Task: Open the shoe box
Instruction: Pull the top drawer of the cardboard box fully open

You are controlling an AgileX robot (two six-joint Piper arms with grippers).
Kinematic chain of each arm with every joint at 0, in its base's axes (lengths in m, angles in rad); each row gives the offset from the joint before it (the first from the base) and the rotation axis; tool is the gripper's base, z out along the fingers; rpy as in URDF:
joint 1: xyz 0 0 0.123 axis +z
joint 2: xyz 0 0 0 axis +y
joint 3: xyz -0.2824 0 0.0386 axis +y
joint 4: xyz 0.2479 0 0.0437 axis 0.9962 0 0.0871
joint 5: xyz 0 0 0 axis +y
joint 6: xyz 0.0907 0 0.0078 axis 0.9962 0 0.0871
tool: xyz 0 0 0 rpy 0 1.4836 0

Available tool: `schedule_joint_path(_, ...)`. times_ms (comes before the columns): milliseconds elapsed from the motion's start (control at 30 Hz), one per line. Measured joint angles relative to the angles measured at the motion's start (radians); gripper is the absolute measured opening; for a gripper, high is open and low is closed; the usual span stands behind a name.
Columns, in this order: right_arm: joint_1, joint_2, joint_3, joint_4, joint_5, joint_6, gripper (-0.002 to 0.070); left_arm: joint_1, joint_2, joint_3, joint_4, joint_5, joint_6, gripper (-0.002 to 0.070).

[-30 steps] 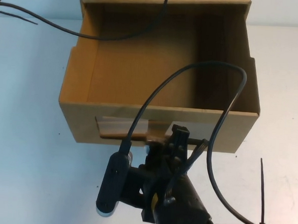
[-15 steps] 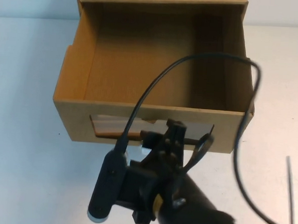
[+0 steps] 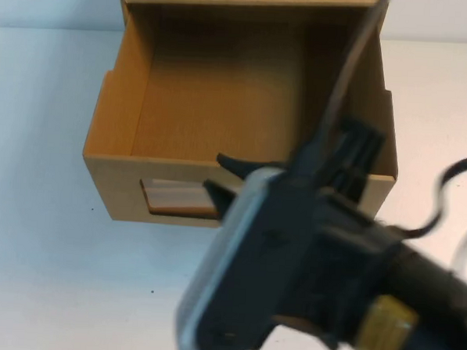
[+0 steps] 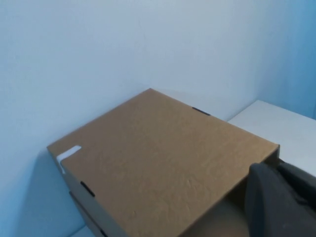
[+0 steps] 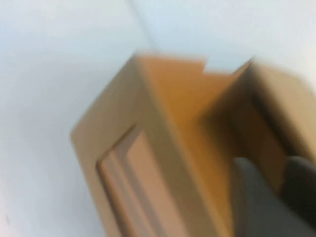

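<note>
Subject: the brown cardboard drawer (image 3: 115, 114) of the shoe box stands on the white table (image 3: 34, 251). It is drawn well out of its brown cardboard sleeve (image 4: 163, 158), with the interior exposed. Its sliding axis runs from the sleeve straight toward the robot. A rectangular cut-out handle (image 3: 177, 197) sits in the front wall.

The right gripper (image 5: 276, 173) hangs high over the drawer's front right part and appears clear of the cardboard. The drawer lies below and ahead of it. Its grey fingers (image 5: 252, 197) stand slightly apart with nothing between them.

The left gripper is visible only in its own camera's view. Its camera looks onto the sleeve's top.

Judgement: the right arm is nearer. The opening appears essentially done. Any further pull would follow that same axis.
</note>
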State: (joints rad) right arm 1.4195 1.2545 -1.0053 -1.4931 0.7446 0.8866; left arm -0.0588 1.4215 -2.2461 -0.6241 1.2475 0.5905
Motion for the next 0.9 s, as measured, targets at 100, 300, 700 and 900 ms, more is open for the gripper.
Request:
schedule_joint_path(100, 0.006, -0.098, 0.002, 0.017, -0.057, 0.0, 0.0039, 0.0, -0.105, 0.121, 0.031, -0.013, -0.016, -0.0006)
schedule_joint_path(300, 0.006, -0.266, 0.012, 0.155, -0.175, 0.001, -0.0007, 0.0, -0.346, 0.453, 0.036, -0.055, -0.034, -0.0006)
schedule_joint_path(700, 0.011, -0.542, 0.116, 0.319, -0.075, -0.145, -0.0012, 0.0, -1.001, 1.277, 0.022, -0.193, 0.056, -0.0006)
schedule_joint_path(900, 0.011, -0.674, 0.116, 0.399, 0.235, -0.147, -0.0013, -0.038, -1.117, 1.46, 0.096, -0.258, 0.061, -0.0006)
